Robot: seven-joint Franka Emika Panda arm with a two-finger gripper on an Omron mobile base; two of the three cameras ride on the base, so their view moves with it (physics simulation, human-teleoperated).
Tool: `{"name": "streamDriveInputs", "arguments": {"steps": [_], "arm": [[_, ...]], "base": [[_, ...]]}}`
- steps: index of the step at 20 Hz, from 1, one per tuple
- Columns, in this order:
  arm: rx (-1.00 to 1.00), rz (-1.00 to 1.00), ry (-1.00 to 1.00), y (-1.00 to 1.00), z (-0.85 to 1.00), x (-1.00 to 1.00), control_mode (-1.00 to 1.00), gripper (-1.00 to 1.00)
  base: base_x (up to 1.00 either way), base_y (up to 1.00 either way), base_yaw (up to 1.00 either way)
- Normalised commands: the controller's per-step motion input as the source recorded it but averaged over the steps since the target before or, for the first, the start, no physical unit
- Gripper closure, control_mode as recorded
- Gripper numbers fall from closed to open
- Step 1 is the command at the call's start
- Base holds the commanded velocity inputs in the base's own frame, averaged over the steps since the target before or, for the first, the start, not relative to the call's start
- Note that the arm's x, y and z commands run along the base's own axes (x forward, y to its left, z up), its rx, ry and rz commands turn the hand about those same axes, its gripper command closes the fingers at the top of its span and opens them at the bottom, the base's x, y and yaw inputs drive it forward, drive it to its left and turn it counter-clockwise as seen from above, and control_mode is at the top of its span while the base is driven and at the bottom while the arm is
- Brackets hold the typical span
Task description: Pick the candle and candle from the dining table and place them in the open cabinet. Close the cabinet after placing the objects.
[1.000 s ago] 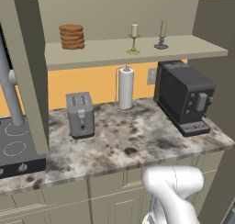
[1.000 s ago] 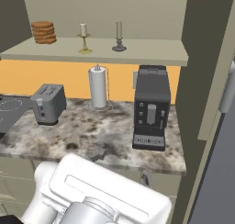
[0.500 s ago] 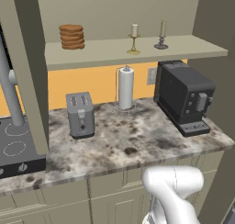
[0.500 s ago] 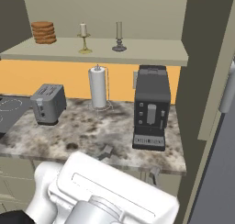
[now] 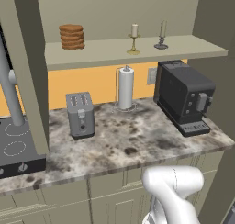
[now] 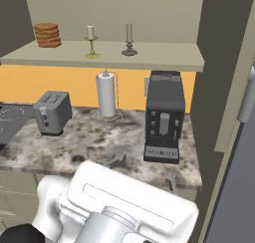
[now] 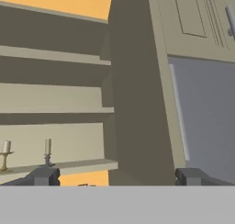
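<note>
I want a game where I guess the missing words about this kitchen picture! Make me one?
1. The two candles stand on the ____ of the open cabinet.
2. On that shelf, left of the candles, sits a stack of ____.
3. On the counter, the paper-towel roll stands between the toaster and the ____ machine.
4. The gripper has its fingertips spread wide, so it is ____.

Missing words: shelf; cookies; coffee; open
</note>
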Motion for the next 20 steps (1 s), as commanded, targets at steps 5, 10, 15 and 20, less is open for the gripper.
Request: {"name": "streamDriveInputs", "arguments": {"steps": [5,10,15,20], "arm": [[-0.03,0.0,0.0,-0.03,0.0,0.31,-1.0,-1.0],[0.0,0.0,0.0,-0.14,0.0,0.28,-1.0,-1.0],[0.0,0.0,0.0,-0.31,0.0,0.17,-1.0,-1.0],[0.0,0.0,0.0,-0.26,0.0,0.12,-1.0,-1.0]], "base": [[0.0,0.0,0.0],[0.0,0.0,0.0],[0.0,0.0,0.0],[0.0,0.0,0.0]]}}
